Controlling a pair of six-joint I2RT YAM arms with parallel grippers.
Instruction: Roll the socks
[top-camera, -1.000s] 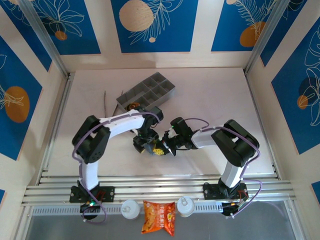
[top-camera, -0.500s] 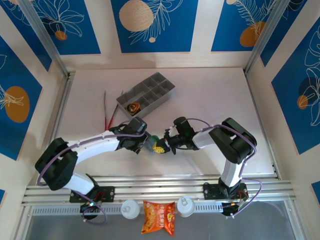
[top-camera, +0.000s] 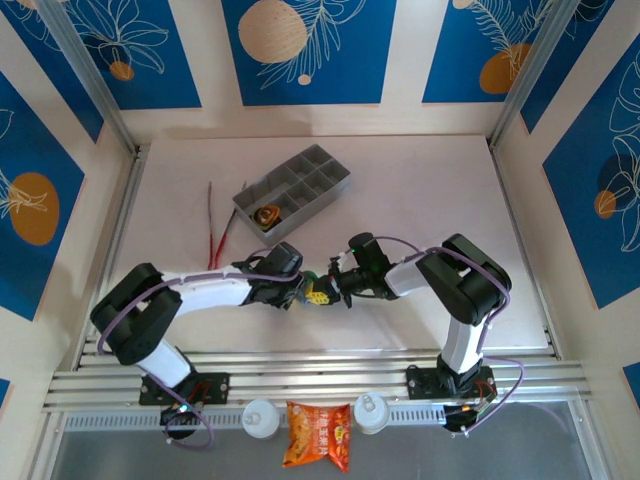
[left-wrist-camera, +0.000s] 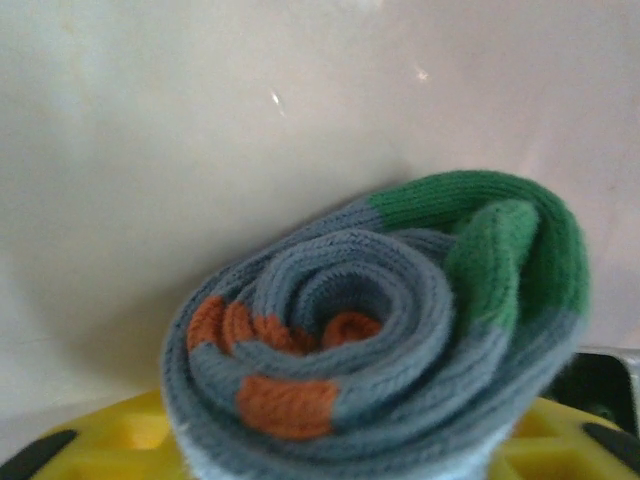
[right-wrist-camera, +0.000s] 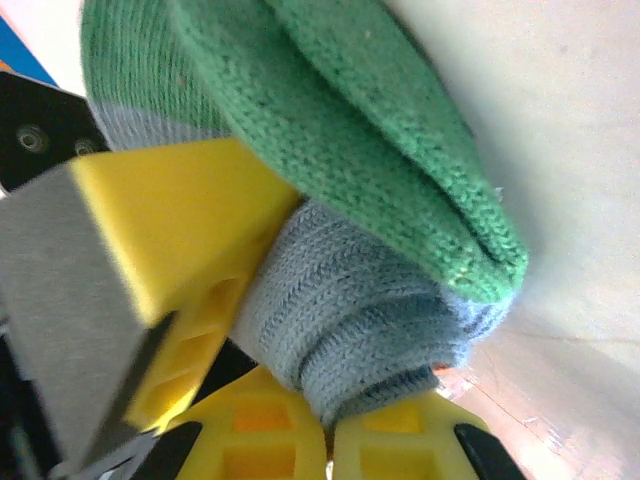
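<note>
**Where Two Grippers Meet, a Rolled Sock Sits Between Them**

Seen from the top external camera, the left gripper (top-camera: 298, 290) and right gripper (top-camera: 338, 287) face each other at the near middle of the table (top-camera: 430, 200), with the grey-blue sock (top-camera: 312, 284) bunched between their tips. Farther back, a brown-and-orange sock (top-camera: 267, 215) lies bundled in a near compartment of the grey tray (top-camera: 315, 175).

At the left wrist, the grey-blue sock (left-wrist-camera: 380, 330) is a tight spiral with orange patches inside and its green toe at the right. It is clamped between the yellow fingers (left-wrist-camera: 560, 440) at the lower corners, just above the table.

At the right wrist, the green toe wraps over the grey-blue sock (right-wrist-camera: 340, 310). The right gripper (right-wrist-camera: 325, 425) is nearly closed, nipping a fold of the knit. Another yellow finger (right-wrist-camera: 180, 210) presses the roll from the left.
</note>
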